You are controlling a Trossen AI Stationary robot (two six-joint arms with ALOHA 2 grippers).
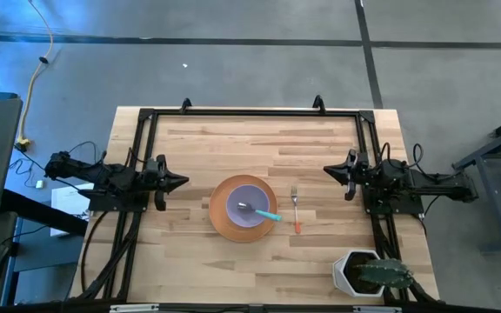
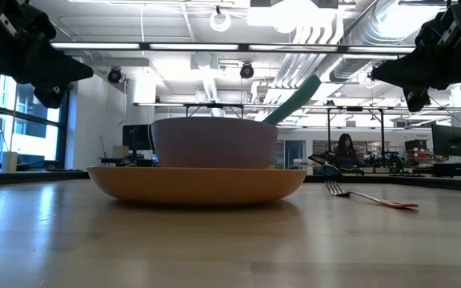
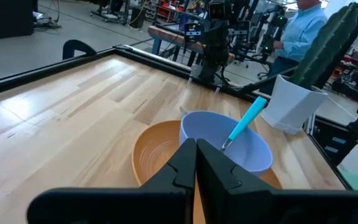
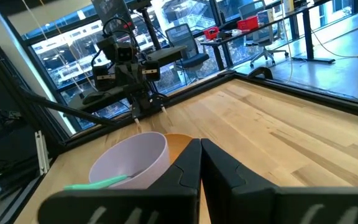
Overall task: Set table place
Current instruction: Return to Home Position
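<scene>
My table [image 1: 216,148], a pale butcher-block top inside a black rail frame [image 1: 250,111], carries three things directly. The orange plate [image 1: 218,213] sits near the middle, and the fork [image 1: 295,209] lies just beside it on my right arm's side (not touching the rim, orange handle towards the high view's bottom edge). The white pot [image 1: 352,271] with its green plant [image 1: 388,276] stands in the corner on that same side, well apart from both.

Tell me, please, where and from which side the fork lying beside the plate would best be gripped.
Probably the orange handle, from straight above. The fork lies flat on the table, between the plate and the right arm, so only a top-down pinch across the thin handle gets a hold on it. The handle end is clear of the plate; the right gripper is the nearer one.
</scene>
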